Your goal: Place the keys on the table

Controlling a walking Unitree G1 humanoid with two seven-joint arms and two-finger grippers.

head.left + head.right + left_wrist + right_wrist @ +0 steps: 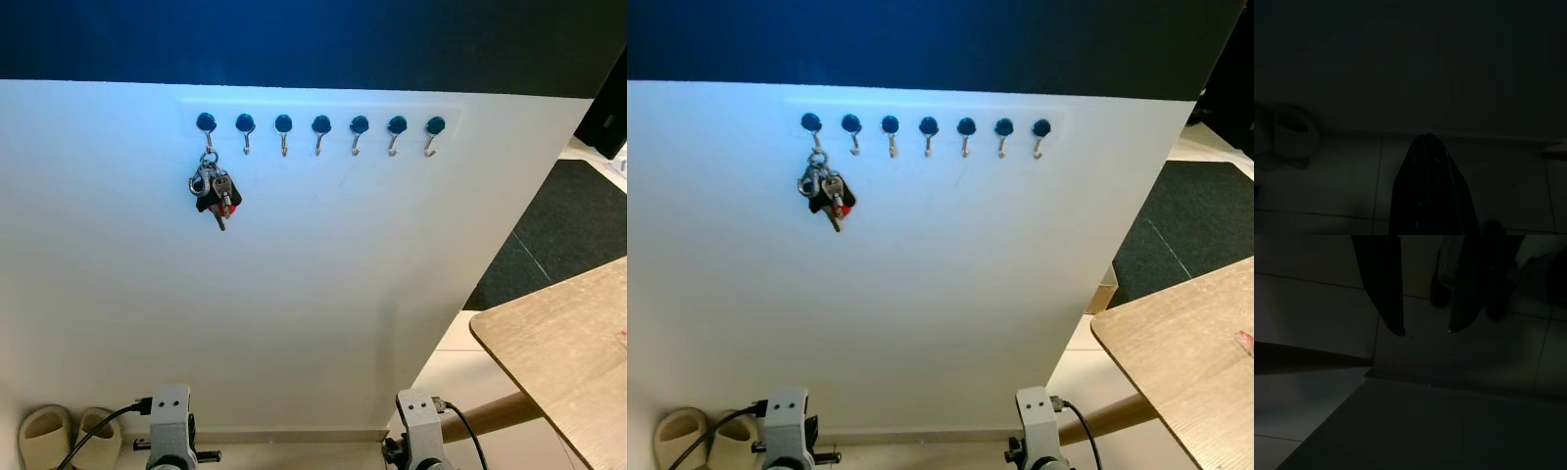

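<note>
— White wall (pixel 313 294) ahead of us, dark band across the top. What hangs on it?

— We see a row of seven hooks (pixel 321 132) in the upper middle of the frame. The keys (pixel 214 191) hang from the leftmost one, upper left. The other six are bare.

— And the table (pixel 563 348)?

— Lower right, a pale wood corner, well apart from the keys. Two slippers (pixel 59 436) sit at lower left on the floor.

— Our grippers?

— Both arms hang low at the bottom edge. The right gripper (pixel 1425 331) points at dim floor tiles, fingers spread with a clear gap, gripping nothing. The left gripper (pixel 1432 191) is a dark shape; we cannot tell how its jaws stand.
</note>
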